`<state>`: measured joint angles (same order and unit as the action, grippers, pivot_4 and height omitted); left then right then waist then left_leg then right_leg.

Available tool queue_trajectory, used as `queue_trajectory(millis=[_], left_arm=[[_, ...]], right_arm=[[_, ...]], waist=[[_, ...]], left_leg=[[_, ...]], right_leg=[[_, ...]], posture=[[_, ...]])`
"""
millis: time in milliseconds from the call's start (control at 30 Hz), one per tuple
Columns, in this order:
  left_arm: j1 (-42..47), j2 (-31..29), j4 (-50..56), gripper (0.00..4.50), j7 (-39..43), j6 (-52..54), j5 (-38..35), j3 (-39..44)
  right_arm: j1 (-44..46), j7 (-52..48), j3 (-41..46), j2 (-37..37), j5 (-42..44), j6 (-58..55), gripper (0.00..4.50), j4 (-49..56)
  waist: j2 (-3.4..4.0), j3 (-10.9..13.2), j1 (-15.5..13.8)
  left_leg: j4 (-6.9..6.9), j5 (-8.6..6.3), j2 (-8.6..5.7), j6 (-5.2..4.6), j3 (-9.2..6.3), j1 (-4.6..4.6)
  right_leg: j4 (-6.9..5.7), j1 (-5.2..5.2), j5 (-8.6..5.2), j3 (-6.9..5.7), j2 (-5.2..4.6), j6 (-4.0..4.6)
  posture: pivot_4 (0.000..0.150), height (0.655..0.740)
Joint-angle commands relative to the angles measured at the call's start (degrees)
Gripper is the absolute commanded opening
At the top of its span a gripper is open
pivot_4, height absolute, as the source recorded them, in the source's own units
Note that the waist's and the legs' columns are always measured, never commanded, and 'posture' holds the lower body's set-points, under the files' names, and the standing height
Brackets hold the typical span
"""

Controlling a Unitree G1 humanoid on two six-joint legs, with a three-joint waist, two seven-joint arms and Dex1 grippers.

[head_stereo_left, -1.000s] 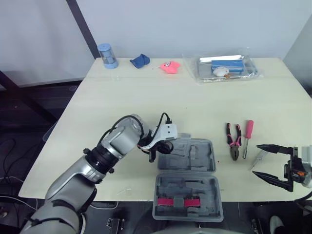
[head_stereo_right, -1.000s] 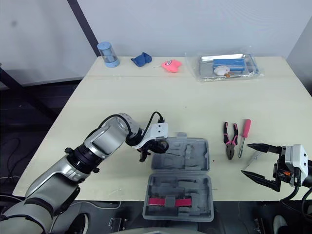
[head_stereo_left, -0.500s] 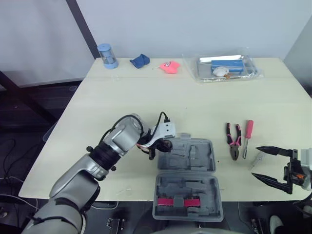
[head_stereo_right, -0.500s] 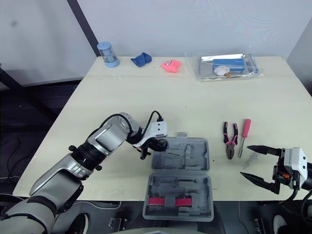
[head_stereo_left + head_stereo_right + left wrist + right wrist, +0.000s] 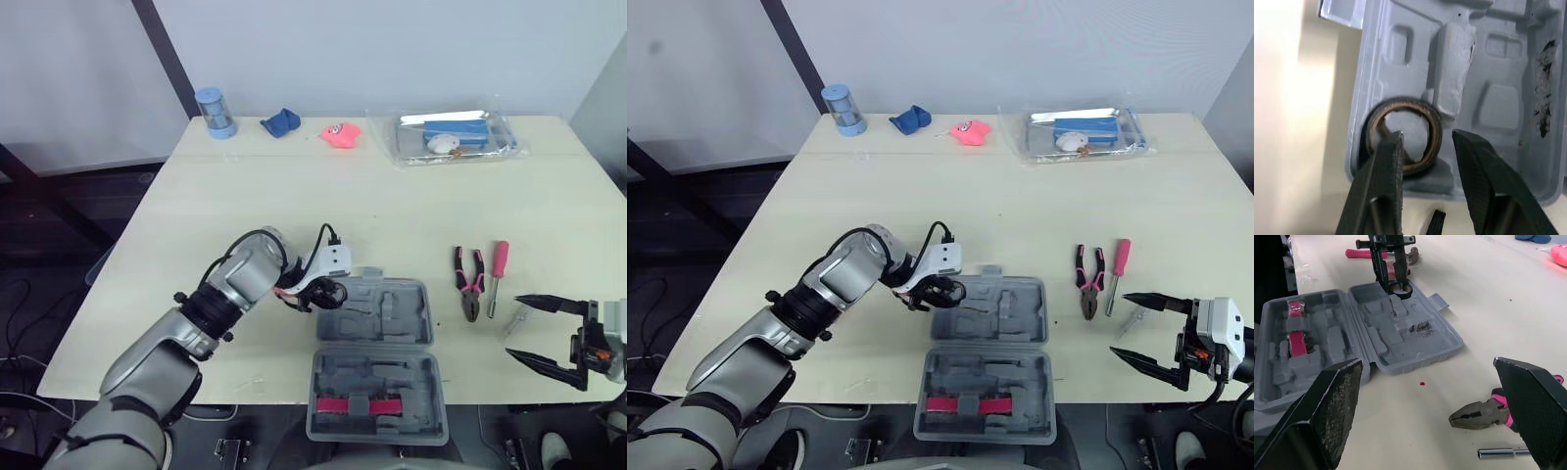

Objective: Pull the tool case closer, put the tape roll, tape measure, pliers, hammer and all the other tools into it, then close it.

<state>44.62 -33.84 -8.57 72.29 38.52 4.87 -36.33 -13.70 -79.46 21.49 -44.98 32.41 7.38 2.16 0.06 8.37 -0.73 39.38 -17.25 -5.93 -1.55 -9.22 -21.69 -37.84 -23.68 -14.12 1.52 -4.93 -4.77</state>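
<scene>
a: pale table against a plain grey wall. where's the tool case (image 5: pixel 392 315)?
b: open at the middle of the front edge, with its near half jutting past that edge. the far half has bare moulded recesses, and the near half holds something pink.
a: and the tape roll (image 5: pixel 1403 103)?
b: lying flat in a recess by the case's far left corner.
a: is the left gripper (image 5: pixel 326 293) holding it?
b: no. its fingers are parted and straddle one side of the ring — one tip over the hole, the other outside — without pinching it.
a: the right gripper (image 5: pixel 513 326)?
b: near the table's front right corner, spread wide, nothing in it.
a: other tools?
b: pliers (image 5: pixel 469 284) and a pink-handled screwdriver (image 5: pixel 499 274) lie side by side to the right of the case, with a small clear-handled screwdriver (image 5: pixel 519 317) just beside them. along the far edge are a blue canister (image 5: pixel 216 111), a blue cloth (image 5: pixel 281 121), a pink object (image 5: pixel 341 134) and a clear packet (image 5: pixel 456 137).
</scene>
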Motion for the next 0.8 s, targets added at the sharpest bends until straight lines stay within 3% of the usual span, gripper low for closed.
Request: queue_trajectory(millis=[33, 400, 667, 800], left_arm=[[1.10, -0.82, 3.05, 1.81, 0.80, 0.25, 0.68, 0.50], [2.53, -1.48, 8.35, 1.81, 2.04, 1.27, -1.65, 4.01], [-6.19, 1.36, -0.73, 1.81, 1.37, -16.19, -11.92, 16.19], [-9.38, 2.81, -9.77, 1.81, 4.92, -27.17, -15.64, 20.18]], right_arm=[[-0.07, 0.12, 0.99, 0.09, 0.34, 0.90, 4.50, 1.16], [-0.05, 0.28, 0.92, 0.32, -0.03, 1.15, 4.50, 1.17], [-0.23, 1.14, 0.57, 1.07, -0.49, 1.48, 4.50, 1.60], [-0.44, 1.62, 0.51, 1.44, -0.69, 1.62, 4.50, 1.90]], waist=[[0.00, 0.00, -0.05], [0.00, 0.00, 0.00], [0.02, -0.01, 0.02], [0.01, -0.01, -0.18]], left_leg=[[0.00, 0.00, 0.00, 0.00, 0.01, 0.00], [0.00, 0.00, 0.00, 0.00, 0.02, 0.00], [-0.03, 0.00, 0.08, 0.01, 0.10, 0.06], [0.00, 0.00, 0.05, 0.00, 0.10, 0.04]], right_leg=[[0.00, 0.00, 0.00, 0.01, 0.00, 0.00], [0.00, 0.00, 0.00, 0.01, 0.00, 0.00], [-0.01, -0.03, 0.00, 0.09, -0.03, 0.01], [0.00, -0.03, 0.01, 0.07, -0.04, 0.00]], posture=[[0.150, 0.7400], [0.150, 0.7400], [0.150, 0.7400], [0.150, 0.7400]])
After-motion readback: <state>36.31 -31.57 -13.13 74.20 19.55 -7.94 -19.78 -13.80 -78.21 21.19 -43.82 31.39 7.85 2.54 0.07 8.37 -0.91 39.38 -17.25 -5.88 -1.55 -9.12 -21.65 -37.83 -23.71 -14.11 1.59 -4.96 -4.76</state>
